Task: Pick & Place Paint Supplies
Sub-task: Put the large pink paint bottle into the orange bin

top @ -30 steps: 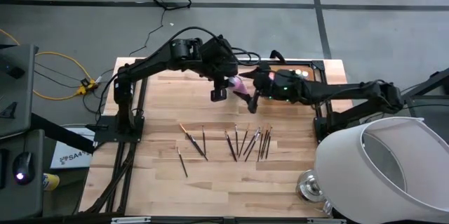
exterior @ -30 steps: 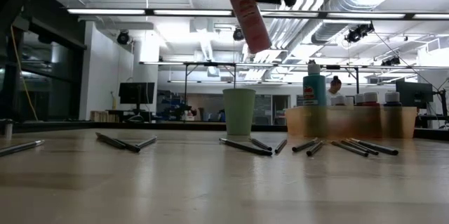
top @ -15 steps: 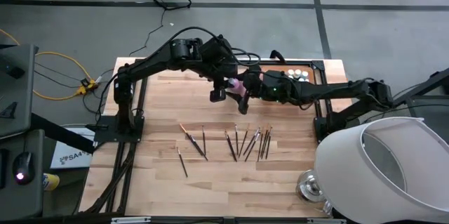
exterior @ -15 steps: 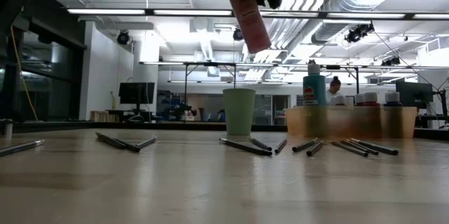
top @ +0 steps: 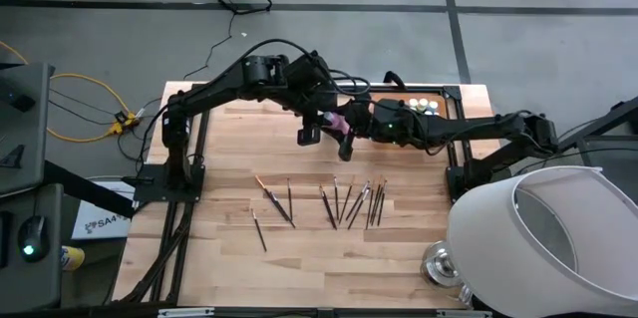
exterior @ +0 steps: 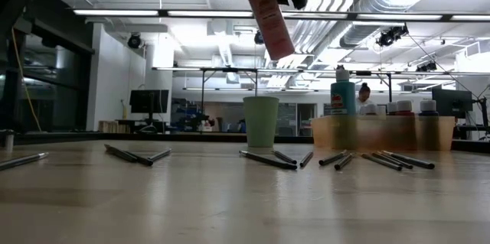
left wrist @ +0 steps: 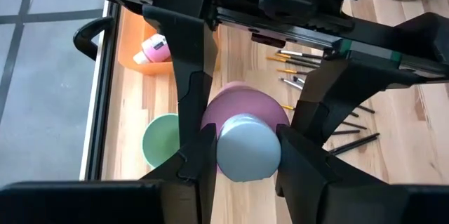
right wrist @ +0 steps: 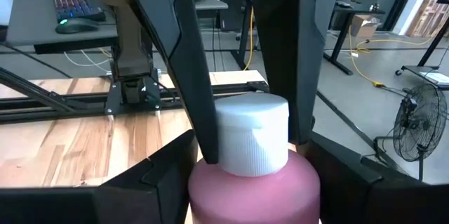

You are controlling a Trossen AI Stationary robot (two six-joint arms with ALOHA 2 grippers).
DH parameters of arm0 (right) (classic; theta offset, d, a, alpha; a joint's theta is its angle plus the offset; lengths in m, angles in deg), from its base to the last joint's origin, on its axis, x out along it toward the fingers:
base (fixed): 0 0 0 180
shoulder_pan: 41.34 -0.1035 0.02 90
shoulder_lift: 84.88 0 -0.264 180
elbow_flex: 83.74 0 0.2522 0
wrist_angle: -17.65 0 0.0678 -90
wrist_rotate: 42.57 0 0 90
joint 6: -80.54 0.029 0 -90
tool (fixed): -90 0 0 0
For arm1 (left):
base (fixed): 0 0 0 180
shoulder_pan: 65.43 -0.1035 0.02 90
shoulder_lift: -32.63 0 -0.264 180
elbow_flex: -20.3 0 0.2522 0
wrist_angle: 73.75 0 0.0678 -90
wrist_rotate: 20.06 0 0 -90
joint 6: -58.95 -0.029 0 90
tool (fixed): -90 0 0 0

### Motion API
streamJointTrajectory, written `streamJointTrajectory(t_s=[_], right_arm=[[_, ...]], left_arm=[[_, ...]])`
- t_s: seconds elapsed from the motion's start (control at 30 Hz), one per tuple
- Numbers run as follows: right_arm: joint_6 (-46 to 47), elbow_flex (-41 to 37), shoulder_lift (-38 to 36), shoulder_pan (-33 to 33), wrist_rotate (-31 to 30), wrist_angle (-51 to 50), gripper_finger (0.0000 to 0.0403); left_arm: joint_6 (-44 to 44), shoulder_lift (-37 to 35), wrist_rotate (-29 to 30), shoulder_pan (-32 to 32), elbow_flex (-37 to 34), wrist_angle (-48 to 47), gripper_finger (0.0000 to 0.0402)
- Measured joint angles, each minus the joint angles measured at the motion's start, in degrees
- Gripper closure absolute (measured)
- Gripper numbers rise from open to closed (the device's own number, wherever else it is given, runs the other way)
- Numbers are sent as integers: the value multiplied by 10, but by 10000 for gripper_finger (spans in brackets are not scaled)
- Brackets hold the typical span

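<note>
Pink bottle [top: 339,120] held aloft just above frame centre, pinched at its white cap by left gripper [top: 330,119]. Right gripper [top: 348,127] closed on the bottle's body, fingers pressing its sides. Brushes [top: 339,202] lying below centre.

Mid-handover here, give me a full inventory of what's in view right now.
pink bottle: one, pale cap, held tilted in the air above the table
second pink bottle: one, lying in the tray
small paint bottles: several, pale caps, in the tray; exact count unclear
teal bottle: one, upright in the tray
brushes: about a dozen, thin and dark, scattered across mid-table
cup: one, light green, upright beside the tray
tray: one, orange, at the table's far right corner
table: one, light wood
left gripper: clamped on the raised bottle's cap
right gripper: at that bottle's pink body
</note>
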Motion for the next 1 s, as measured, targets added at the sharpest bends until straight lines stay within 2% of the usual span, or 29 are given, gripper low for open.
streamJointTrajectory(t_s=[0.1,0.3,0.53,0.8,1.0], right_arm=[[5,0,0,0,0,0,171],[26,0,0,0,1,-2,190],[50,-2,1,1,-2,-17,190],[97,-1,-8,30,-87,-60,190],[99,-1,-40,88,-150,-83,190]], left_arm=[[0,0,0,0,0,0,286],[1,0,-1,0,0,0,283],[0,-2,2,0,0,3,203],[-2,-10,87,0,0,2,190],[8,-16,96,-13,0,4,189]])
